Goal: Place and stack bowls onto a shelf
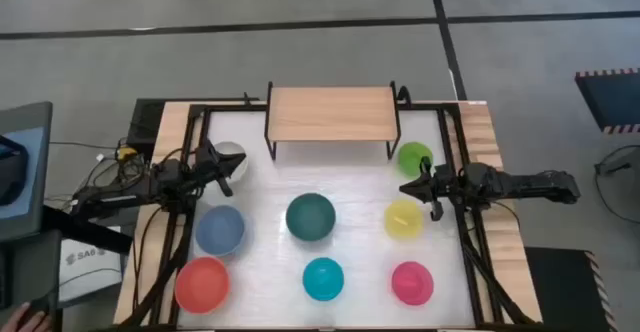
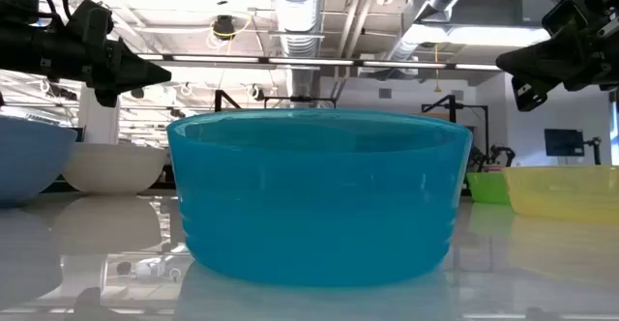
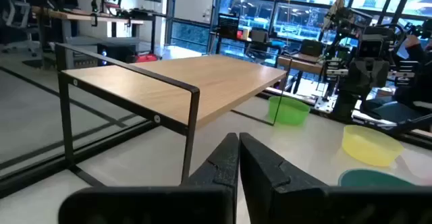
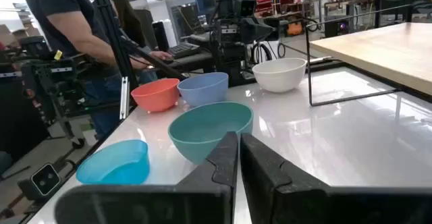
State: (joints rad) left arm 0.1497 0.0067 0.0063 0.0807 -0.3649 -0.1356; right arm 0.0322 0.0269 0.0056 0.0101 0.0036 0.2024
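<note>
The shelf [image 1: 331, 113] stands at the table's far middle with a bare wooden top. Eight bowls rest on their bases on the white tabletop: white [image 1: 230, 158], slate-blue [image 1: 220, 229], red-orange [image 1: 203, 283], dark teal [image 1: 311, 217], cyan [image 1: 323, 279], pink [image 1: 412, 281], yellow [image 1: 404, 219], lime green [image 1: 414, 157]. My left gripper [image 1: 226, 172] hovers shut beside the white bowl, above the table. My right gripper [image 1: 409, 189] hovers shut between the lime green and yellow bowls. Both wrist views show fingers closed together with nothing between them.
Black frame rails [image 1: 190, 202] run along the table's left and right sides. Free tabletop lies under and in front of the shelf. People stand beyond the table's left side in the right wrist view [image 4: 61, 21]. A hand [image 1: 25, 320] shows at the near left corner.
</note>
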